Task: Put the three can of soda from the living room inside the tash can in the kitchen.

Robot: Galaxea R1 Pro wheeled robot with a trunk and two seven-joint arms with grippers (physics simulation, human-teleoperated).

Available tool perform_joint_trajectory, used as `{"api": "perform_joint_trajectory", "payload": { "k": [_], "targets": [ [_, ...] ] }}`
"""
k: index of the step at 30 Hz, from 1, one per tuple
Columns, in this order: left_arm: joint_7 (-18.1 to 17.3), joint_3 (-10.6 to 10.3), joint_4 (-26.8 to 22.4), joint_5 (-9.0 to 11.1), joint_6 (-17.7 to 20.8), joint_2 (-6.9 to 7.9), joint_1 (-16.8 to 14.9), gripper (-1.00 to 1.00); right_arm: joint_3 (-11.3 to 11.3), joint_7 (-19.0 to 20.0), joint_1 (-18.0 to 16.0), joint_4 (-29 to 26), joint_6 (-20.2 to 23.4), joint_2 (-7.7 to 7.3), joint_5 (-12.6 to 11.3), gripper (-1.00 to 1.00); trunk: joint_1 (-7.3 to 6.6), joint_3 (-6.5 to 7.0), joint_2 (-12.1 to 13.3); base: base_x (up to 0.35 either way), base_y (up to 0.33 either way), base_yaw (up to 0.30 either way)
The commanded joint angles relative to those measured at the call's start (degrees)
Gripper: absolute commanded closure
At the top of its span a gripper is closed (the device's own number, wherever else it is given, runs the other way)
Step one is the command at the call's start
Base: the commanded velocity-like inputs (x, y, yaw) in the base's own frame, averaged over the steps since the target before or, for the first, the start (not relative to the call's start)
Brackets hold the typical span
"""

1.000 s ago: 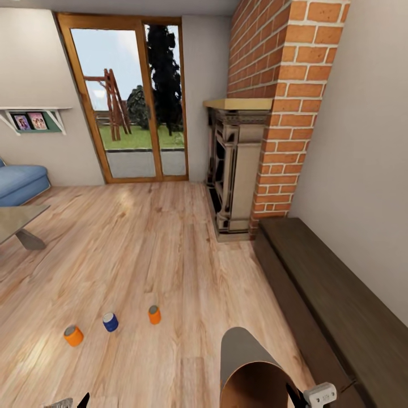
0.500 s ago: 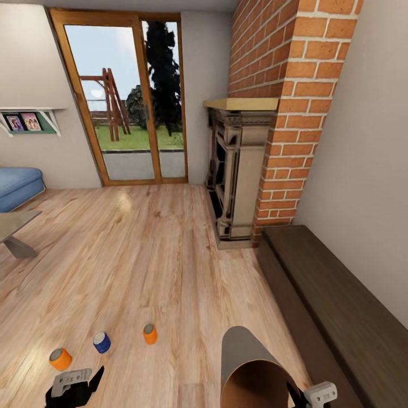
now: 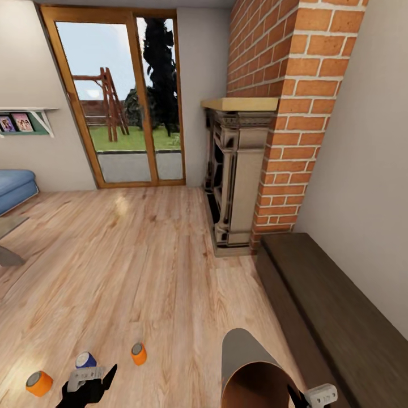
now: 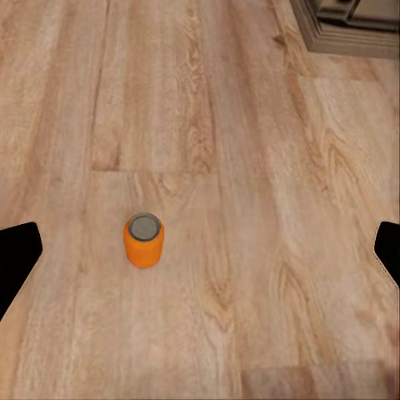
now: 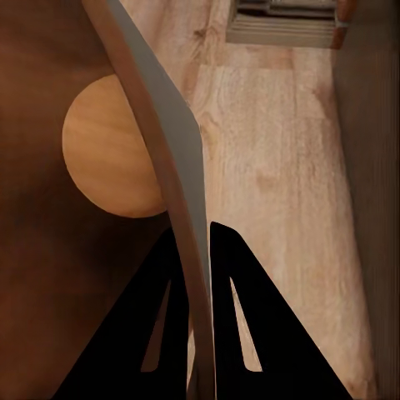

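Three soda cans stand on the wood floor of the living room at the lower left of the head view: an orange can [image 3: 39, 383], a can with a dark blue part [image 3: 85, 360], and another orange can [image 3: 138, 353]. My left gripper [image 3: 93, 386] hangs just in front of the blue one, open. In the left wrist view an orange can [image 4: 144, 240] stands upright ahead, between the wide-spread black fingertips [image 4: 17, 260]. The trash can [image 3: 249, 368], beige outside and brown inside, is carried low at the right. My right gripper [image 5: 197, 321] is shut on its rim [image 5: 162, 158].
A carved stone fireplace [image 3: 233, 175] and red brick chimney [image 3: 294, 102] stand ahead on the right, with a dark low bench [image 3: 334, 317] along the right wall. Wood-framed glass doors [image 3: 122, 102] are straight ahead. A blue sofa [image 3: 14, 190] and a table edge [image 3: 7, 229] sit at the left.
The whole view has shifted forward and right, so the cans sit lower and nearer. My left gripper has risen into the head view beside the cans. The trash can stays held.
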Motion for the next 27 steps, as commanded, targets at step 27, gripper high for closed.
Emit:
{"api": "perform_joint_trajectory", "payload": {
  "k": [27],
  "targets": [
    [0.19, -1.01, 0.67, 0.04, -0.04, 0.07, -0.01, -1.00, 0.20, 0.55, -0.02, 1.15, 0.02, 0.00, -0.17, 1.00, 0.00, 0.01, 0.00, 0.210, -0.085, 0.000]
  ]
}}
